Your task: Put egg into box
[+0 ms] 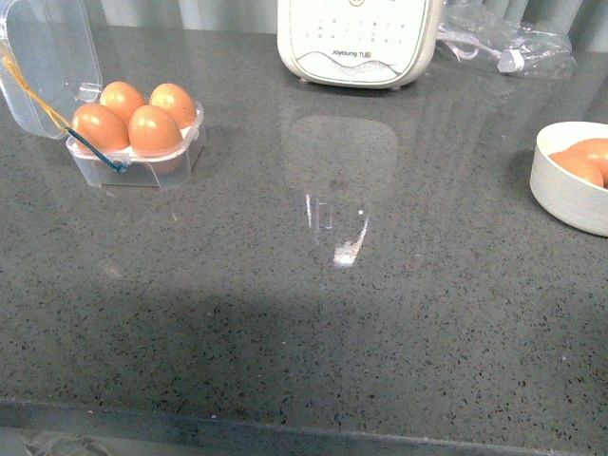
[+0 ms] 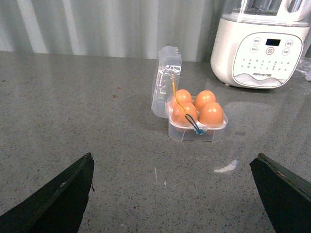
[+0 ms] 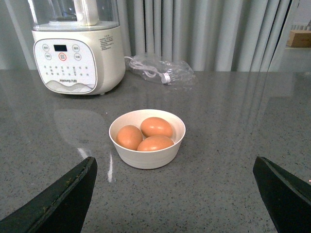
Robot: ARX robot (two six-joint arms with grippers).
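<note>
Grey speckled stone forms the counter (image 1: 313,313), with pale curtains seen behind it in the wrist views. At the far left the box (image 1: 152,174) is set down with its clear lid (image 1: 43,57) swung open and upright, and a yellow cord (image 1: 33,95) and a blue cord (image 1: 95,152) are draped over its near side. All four cups are filled; the nearest egg (image 1: 155,130) is seated like the other three, so no free cup can be made out. Behind the middle of the counter a white appliance (image 1: 356,43) is stood, and a crumpled plastic bag (image 1: 513,43) is left just to its right. At the far right a round white bowl (image 1: 565,195) is placed, well apart from the box, with three spare eggs (image 3: 155,127) lying in it. The left pincer (image 2: 174,156) is held spread wide and empty, facing the box from a distance; the right pincer (image 3: 174,158) is likewise spread and empty, facing the bowl. The loading step is judged finished. No further egg could be seated, so nothing more than keeping both arms clear seems called for.
</note>
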